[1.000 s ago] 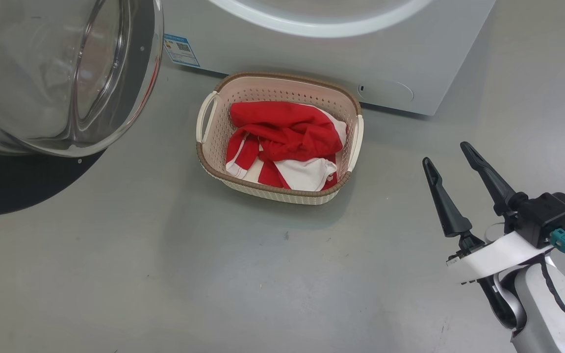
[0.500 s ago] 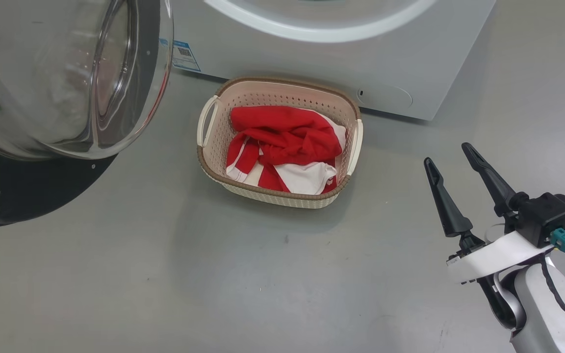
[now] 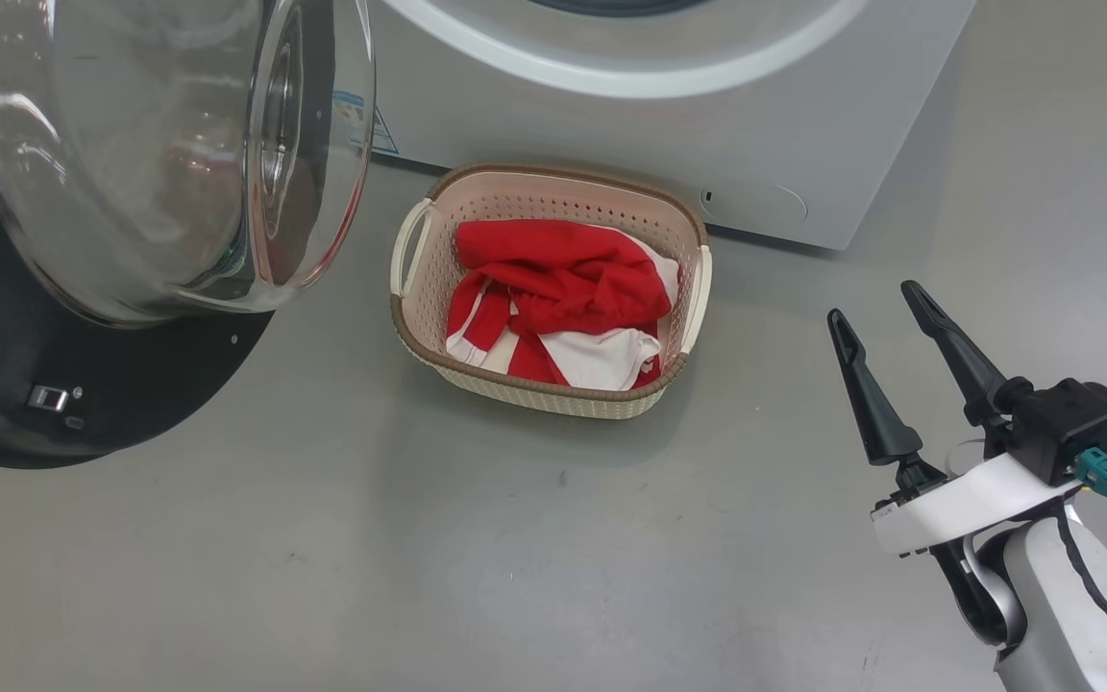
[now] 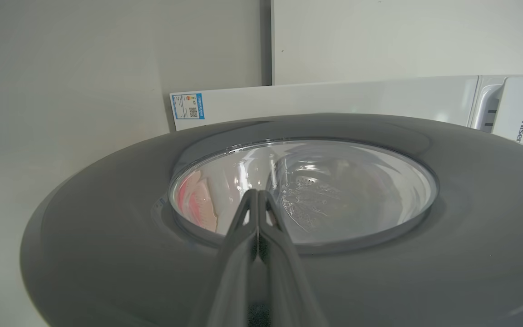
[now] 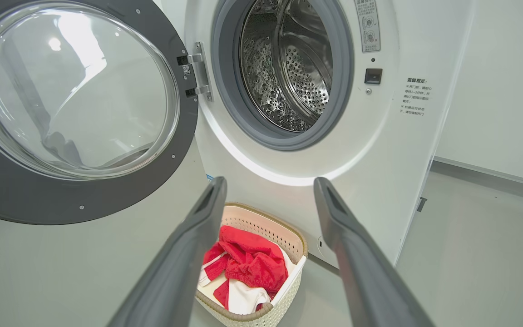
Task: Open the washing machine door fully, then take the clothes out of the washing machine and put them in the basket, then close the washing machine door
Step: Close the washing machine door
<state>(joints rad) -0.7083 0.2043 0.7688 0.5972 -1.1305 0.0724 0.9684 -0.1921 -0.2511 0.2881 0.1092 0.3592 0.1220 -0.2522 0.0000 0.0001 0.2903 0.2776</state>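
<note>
The washing machine door (image 3: 150, 173) stands open at the left, black rim around a bulging glass bowl. In the left wrist view my left gripper (image 4: 258, 193) is shut and empty, its tips over the outer face of the door (image 4: 107, 236) at the edge of the glass. The washing machine (image 3: 611, 135) shows an empty steel drum (image 5: 288, 68). The basket (image 3: 553, 187) sits on the floor before it, holding the red and white clothes (image 3: 563, 288). My right gripper (image 3: 873, 300) hangs open to the right of the basket, with nothing between its fingers.
Grey floor spreads in front of and to the right of the basket. The hinge (image 5: 198, 70) sits at the left of the drum mouth. A pale wall (image 5: 502, 81) stands to the machine's right. A blue label (image 4: 188, 106) marks the machine's lower corner.
The door has swung rightward, toward the machine, hiding more of the blue label. The head view has shifted a little, so basket and machine sit lower. The right gripper stays put.
</note>
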